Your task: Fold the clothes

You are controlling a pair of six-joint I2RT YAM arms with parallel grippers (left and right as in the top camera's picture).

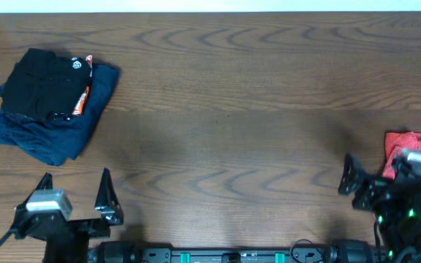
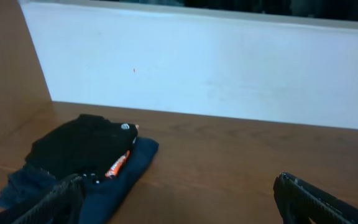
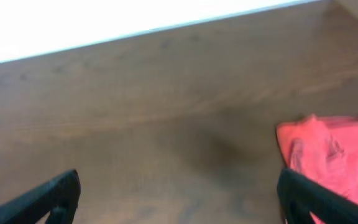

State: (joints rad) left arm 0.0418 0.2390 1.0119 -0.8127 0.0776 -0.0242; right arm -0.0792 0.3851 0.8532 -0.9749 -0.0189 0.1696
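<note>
- Overhead view: we see the left end effector (image 1: 77, 193) at the near edge of the wooden surface (image 1: 232, 109). Its two fingers (image 1: 107, 191) are spread wide, with nothing between them.
- A folded stack of clothes lies well ahead of the left end effector and a little to its left, clear of both fingers.
- On top of that stack is the black garment (image 1: 41, 84), with a tiny white logo (image 1: 76, 63) near its far right corner.
- The black garment rests on the navy garments (image 1: 86, 120), which stick out past it on the right and on the near side. An orange printed strip (image 1: 83, 98) shows along the black one's right edge.
- From the left wrist view, the stack sits just beyond the left finger. A white wall (image 2: 229, 68) closes the far side of the surface.
- The right end effector (image 3: 182, 205) is also spread wide and holds nothing; bare wood shows between its fingers.
- The coral-red garment (image 3: 334, 155) lies crumpled just ahead of the right finger of the right end effector. We cannot tell whether that finger touches the cloth.
- The coral-red garment is well apart from the folded stack, at the opposite end of the surface.
</note>
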